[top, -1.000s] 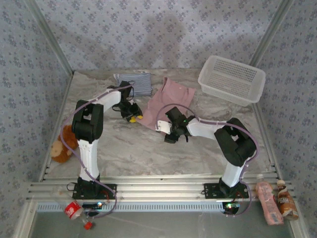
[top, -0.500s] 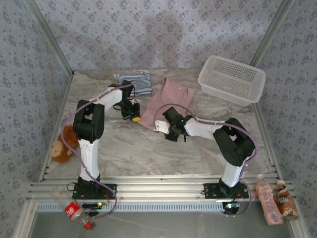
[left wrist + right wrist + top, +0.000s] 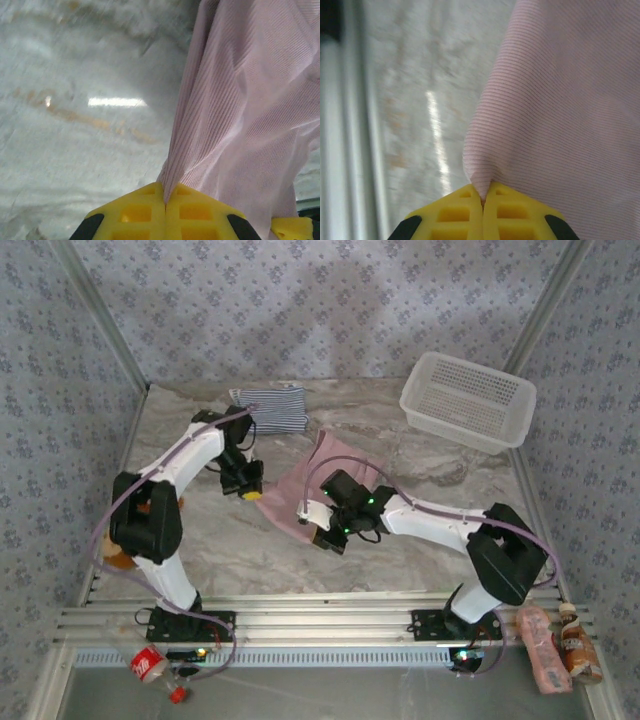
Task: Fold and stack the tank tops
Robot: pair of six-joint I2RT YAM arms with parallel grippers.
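Note:
The dusty pink tank top (image 3: 305,485) lies stretched across the middle of the marble table. My left gripper (image 3: 248,490) is shut on its left corner; in the left wrist view the ribbed pink cloth (image 3: 240,100) rises out of the closed yellow fingers (image 3: 135,212). My right gripper (image 3: 318,535) is shut on the near edge of the same top, and the pink fabric (image 3: 570,110) is pinched between its yellow fingers (image 3: 517,215). The navy-and-white striped tank top (image 3: 273,407) lies folded at the back, left of centre, apart from both grippers.
A white lattice basket (image 3: 467,400) stands at the back right. A brown stuffed toy (image 3: 115,552) lies at the left edge behind the left arm. Two bottles (image 3: 550,645) rest at the near right, a red-labelled bottle (image 3: 148,665) at the near left.
Both grippers closed on the pink tank top and pulled it toward the near side and left; its far edge slid away from the basket. The striped top stayed put.

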